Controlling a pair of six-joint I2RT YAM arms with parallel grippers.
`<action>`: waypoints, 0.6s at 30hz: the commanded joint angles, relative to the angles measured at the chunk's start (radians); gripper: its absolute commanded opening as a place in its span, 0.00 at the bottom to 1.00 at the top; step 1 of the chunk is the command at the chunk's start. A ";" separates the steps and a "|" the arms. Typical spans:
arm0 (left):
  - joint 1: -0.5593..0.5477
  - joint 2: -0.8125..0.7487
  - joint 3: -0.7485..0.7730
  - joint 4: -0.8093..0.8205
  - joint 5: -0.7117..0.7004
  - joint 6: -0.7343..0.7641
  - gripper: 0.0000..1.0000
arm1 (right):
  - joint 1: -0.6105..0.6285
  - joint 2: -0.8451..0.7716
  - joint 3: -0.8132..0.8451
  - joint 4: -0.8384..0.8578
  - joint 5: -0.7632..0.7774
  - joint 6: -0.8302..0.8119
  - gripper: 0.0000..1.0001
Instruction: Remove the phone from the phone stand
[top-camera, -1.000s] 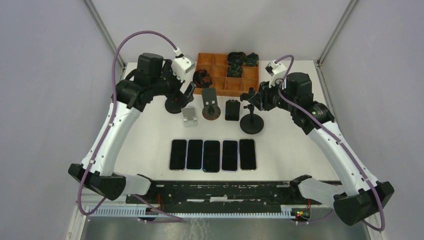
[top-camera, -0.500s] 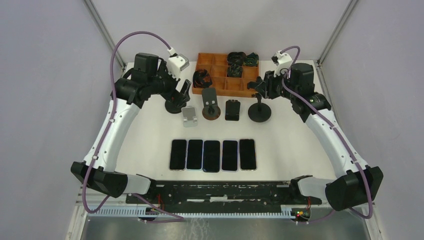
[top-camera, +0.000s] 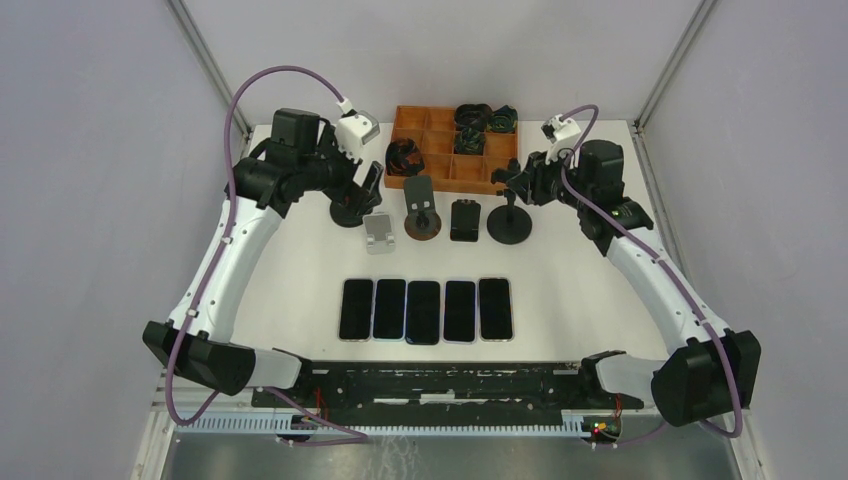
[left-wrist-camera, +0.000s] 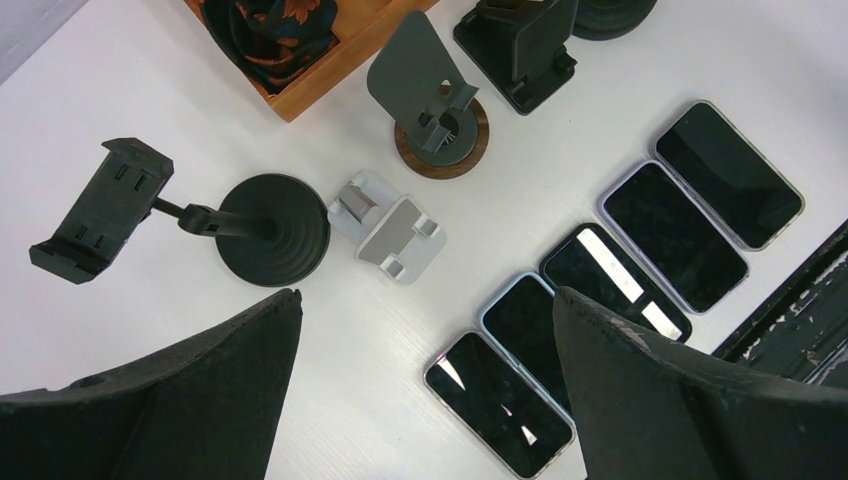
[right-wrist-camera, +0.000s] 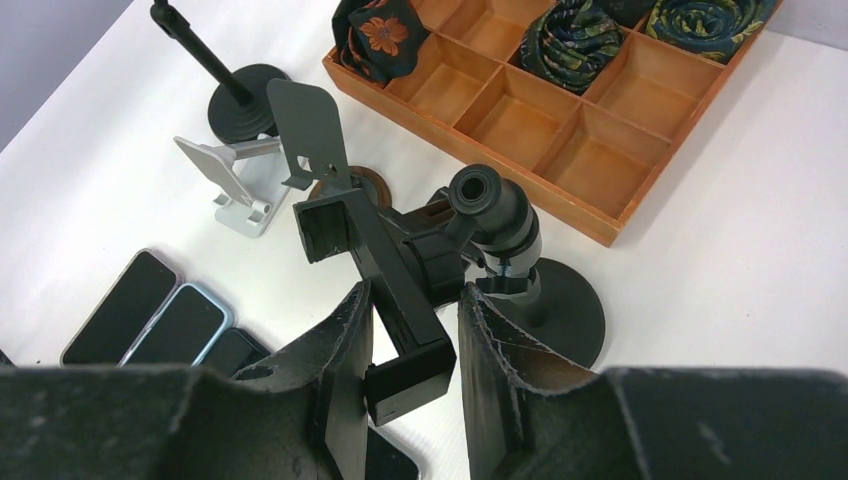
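Observation:
Five dark phones (top-camera: 425, 310) lie flat in a row at mid-table; none sits on a stand. They also show in the left wrist view (left-wrist-camera: 610, 265). My right gripper (top-camera: 520, 182) is shut on the clamp arm (right-wrist-camera: 385, 260) of a black round-base phone stand (top-camera: 509, 227); in the right wrist view the gripper (right-wrist-camera: 415, 290) has the empty clamp between its fingers. My left gripper (top-camera: 372, 176) hangs open and empty above a second black clamp stand (top-camera: 350, 208); in the left wrist view the gripper (left-wrist-camera: 425, 300) has its fingers wide apart over the table.
A silver folding stand (top-camera: 378, 232), a wood-base stand (top-camera: 422, 218) and a black box stand (top-camera: 463, 220) stand between the two clamp stands. An orange divided tray (top-camera: 470, 172) with rolled ties sits at the back.
My right gripper has carried the round-base stand back from the phone row, toward the tray. The left gripper has shifted slightly, still open.

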 joint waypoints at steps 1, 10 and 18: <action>0.004 -0.021 -0.003 0.042 0.014 -0.040 1.00 | -0.008 -0.042 0.002 0.112 -0.003 -0.010 0.03; 0.024 -0.027 0.005 0.081 -0.010 -0.070 1.00 | -0.028 -0.075 0.003 0.098 -0.001 0.029 0.96; 0.106 -0.009 0.079 0.069 -0.004 -0.038 1.00 | -0.033 -0.145 0.078 0.029 0.034 0.037 0.98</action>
